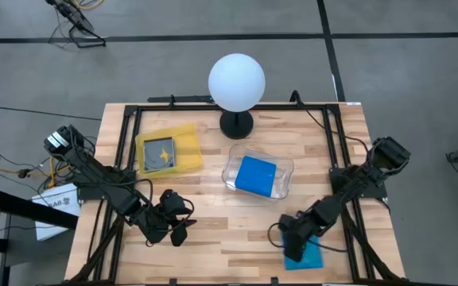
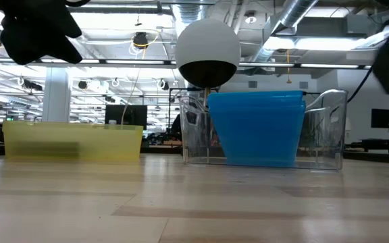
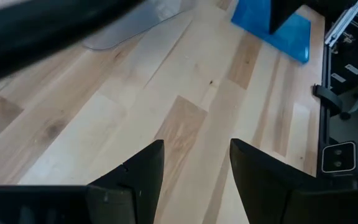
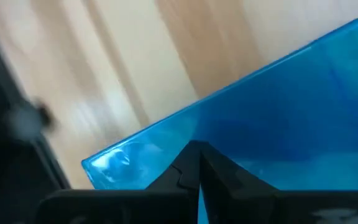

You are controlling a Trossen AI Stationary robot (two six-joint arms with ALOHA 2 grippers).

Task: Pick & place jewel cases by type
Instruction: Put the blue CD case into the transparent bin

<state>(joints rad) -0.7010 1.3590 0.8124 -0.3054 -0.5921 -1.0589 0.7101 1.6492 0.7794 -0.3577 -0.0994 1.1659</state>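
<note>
Fingers of the right gripper (image 4: 197, 163) sit pressed together with no gap between them, low over a blue jewel case (image 4: 272, 118) that fills most of the right wrist view — whether they touch its face cannot be told. From above, this gripper (image 1: 296, 237) is at the near right part of the table, and the blue jewel case (image 1: 312, 254) lies flat on the wood, partly under it, near the table's front edge. Toward the middle of the table (image 1: 237, 230) stands a clear plastic tray (image 1: 283, 181) holding more blue cases (image 1: 255, 175); at table height they show as a blue block inside its clear walls. Left of it is the yellow tray (image 1: 188, 139) with a grey case (image 1: 159, 155) lying in it. Behind both stands a lamp with a white globe (image 1: 236, 82) on a dark base. The left gripper (image 1: 177, 226) waits over bare wood at the near left — its fingers (image 3: 145, 171) spread apart, holding nothing.
</note>
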